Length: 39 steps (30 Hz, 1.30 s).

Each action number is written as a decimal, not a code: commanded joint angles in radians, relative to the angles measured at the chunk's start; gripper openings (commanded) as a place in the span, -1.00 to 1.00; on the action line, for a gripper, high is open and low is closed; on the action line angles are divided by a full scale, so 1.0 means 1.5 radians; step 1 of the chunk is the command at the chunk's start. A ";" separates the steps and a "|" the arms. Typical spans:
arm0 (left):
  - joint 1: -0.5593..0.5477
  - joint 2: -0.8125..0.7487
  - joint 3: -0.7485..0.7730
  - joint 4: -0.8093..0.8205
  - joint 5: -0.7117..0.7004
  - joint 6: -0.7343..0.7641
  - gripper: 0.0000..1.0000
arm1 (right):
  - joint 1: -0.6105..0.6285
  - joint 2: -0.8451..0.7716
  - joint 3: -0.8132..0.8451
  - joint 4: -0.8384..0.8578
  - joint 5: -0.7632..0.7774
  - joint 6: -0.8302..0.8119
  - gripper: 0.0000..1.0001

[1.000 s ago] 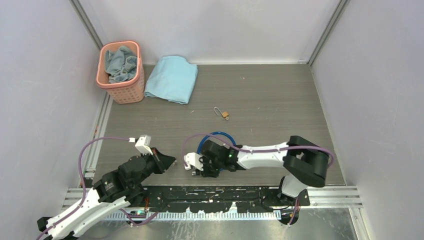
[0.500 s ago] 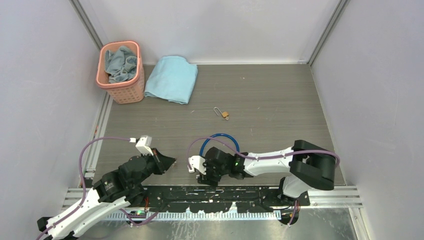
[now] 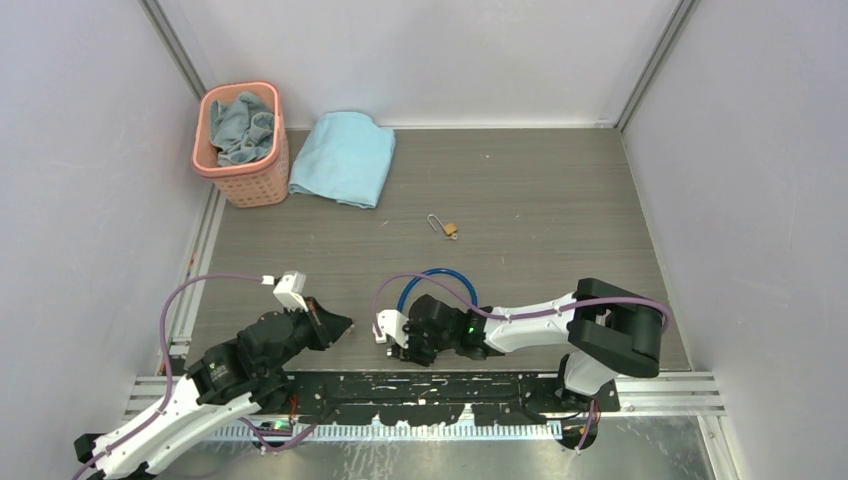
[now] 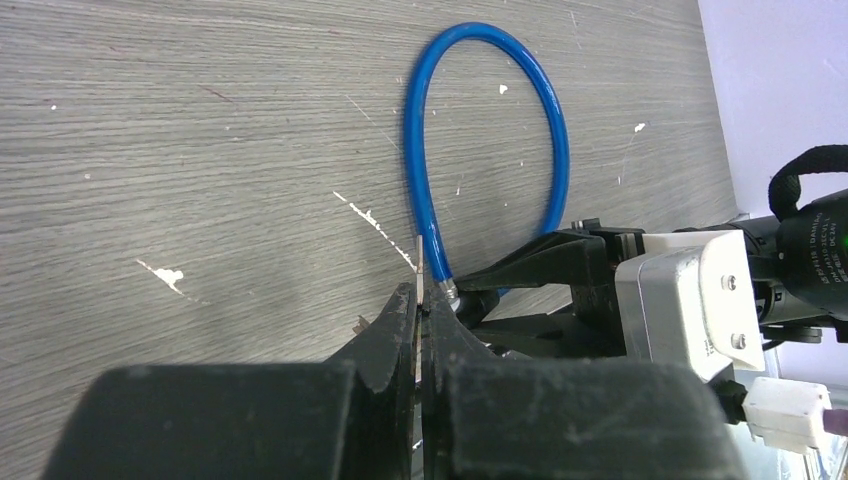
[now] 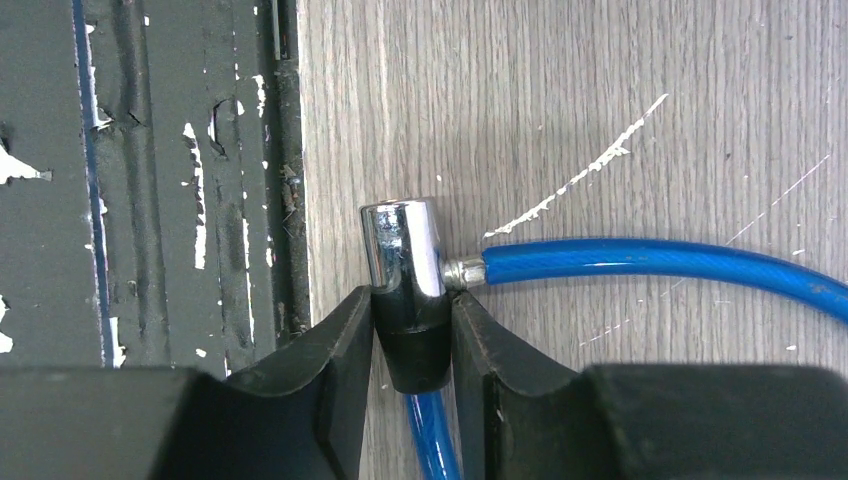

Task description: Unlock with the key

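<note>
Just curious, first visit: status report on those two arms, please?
Left gripper shut on the key. Right gripper shut on lock head of the blue cable. Key not yet in; nothing between them.

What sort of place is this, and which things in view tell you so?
Most likely a robot test cell: plain walls with metal rails, a left arm and right arm bolted at a wood-grain table's edge, and practice props: pink basket, small padlock, blue cable lock.

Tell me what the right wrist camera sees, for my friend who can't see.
The right gripper pinches the black-and-silver lock head of a blue cable. The cable runs off to the right across the grey wooden table, and a scuffed black plate lies on the left.
</note>
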 commanded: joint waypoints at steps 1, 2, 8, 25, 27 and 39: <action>0.000 0.016 0.006 0.047 0.008 0.000 -1.00 | 0.005 -0.016 -0.008 -0.019 0.004 0.006 -0.66; 0.000 0.020 0.006 0.051 0.010 0.001 -1.00 | 0.005 -0.017 -0.010 -0.013 0.008 0.004 -0.80; 0.000 0.044 0.022 0.076 0.046 0.019 -1.00 | 0.007 -0.066 -0.028 0.054 0.052 -0.009 -0.98; 0.000 0.106 0.144 0.151 0.278 0.093 -1.00 | 0.009 -0.263 -0.118 0.251 0.107 -0.086 -0.98; -0.001 0.114 0.154 0.150 0.287 0.095 -1.00 | 0.009 -0.273 -0.123 0.268 0.111 -0.090 -0.98; 0.000 0.147 0.211 0.087 0.304 0.106 -1.00 | 0.018 -0.291 -0.148 0.333 0.133 -0.113 -0.98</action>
